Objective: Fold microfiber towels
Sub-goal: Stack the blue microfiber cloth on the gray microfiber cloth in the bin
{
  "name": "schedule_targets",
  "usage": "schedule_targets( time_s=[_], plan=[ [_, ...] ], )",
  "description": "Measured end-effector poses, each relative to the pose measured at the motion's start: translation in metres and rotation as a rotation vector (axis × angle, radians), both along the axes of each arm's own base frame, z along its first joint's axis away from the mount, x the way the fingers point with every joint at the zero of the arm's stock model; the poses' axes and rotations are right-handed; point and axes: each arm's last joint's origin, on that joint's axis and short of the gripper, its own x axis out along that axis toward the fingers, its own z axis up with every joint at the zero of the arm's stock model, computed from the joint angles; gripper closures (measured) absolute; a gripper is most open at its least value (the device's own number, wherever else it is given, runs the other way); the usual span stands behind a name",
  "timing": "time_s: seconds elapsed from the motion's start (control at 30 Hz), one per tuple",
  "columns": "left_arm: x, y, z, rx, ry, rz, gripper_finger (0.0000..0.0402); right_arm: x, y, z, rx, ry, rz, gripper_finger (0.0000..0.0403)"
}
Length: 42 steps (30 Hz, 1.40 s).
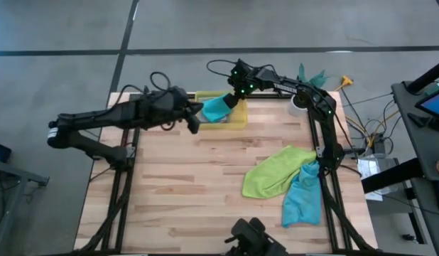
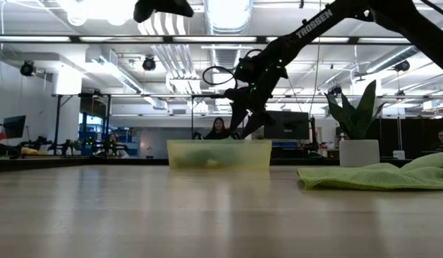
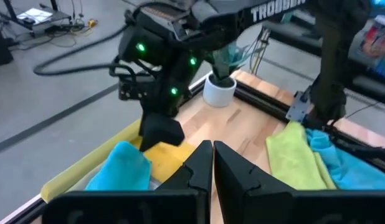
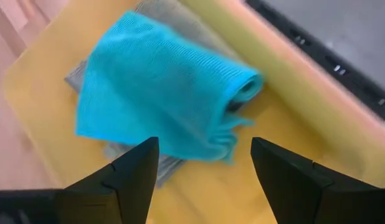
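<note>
1. Pale wooden slat tabletop (image 1: pixel 205 178) on a dark frame, grey concrete floor all around, big open workshop behind with ceiling lights.
2. Yellow translucent plastic bin (image 1: pixel 237 121) at the far edge, holding a loosely folded teal microfiber towel (image 4: pixel 161 102) on top of a flat light grey towel (image 4: pixel 77 78).
3. Larger lime green microfiber towel (image 1: pixel 276 171) crumpled near the right edge, overlapping a second teal towel (image 1: pixel 301 195), also rumpled.
4. Right gripper (image 4: pixel 202 165) hanging just above the bin, fingers spread wide, nothing between them, not touching the teal towel.
5. Left gripper (image 3: pixel 212 165) high above the table, fingers pressed together, holding nothing.
</note>
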Motion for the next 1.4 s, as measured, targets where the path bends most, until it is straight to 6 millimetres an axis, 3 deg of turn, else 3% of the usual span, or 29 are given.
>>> schedule_targets(
  time_s=[0.3,0.57,0.8,1.1,1.4],
  plan=[
    [0.02,0.003,0.024,-0.006,0.048,0.005,0.0402,-0.008,-0.02,-0.021,0.064,-0.028,0.063,0.0157],
    [0.017,0.004,0.028,-0.003,0.043,0.012,0.0401,-0.001,-0.024,-0.025,0.065,-0.119,0.103,0.0157],
    [0.011,0.003,0.029,-0.011,0.073,0.004,0.0402,0.002,-0.027,-0.053,0.189,-0.089,0.029,0.0159],
    [0.005,0.002,0.031,-0.011,0.063,-0.01,0.0402,0.008,-0.03,-0.05,0.139,-0.14,0.044,0.0162],
    [0.004,0.002,0.028,-0.013,0.101,-0.014,0.0402,0.011,-0.026,-0.048,0.198,-0.173,0.054,0.0205]
  ],
)
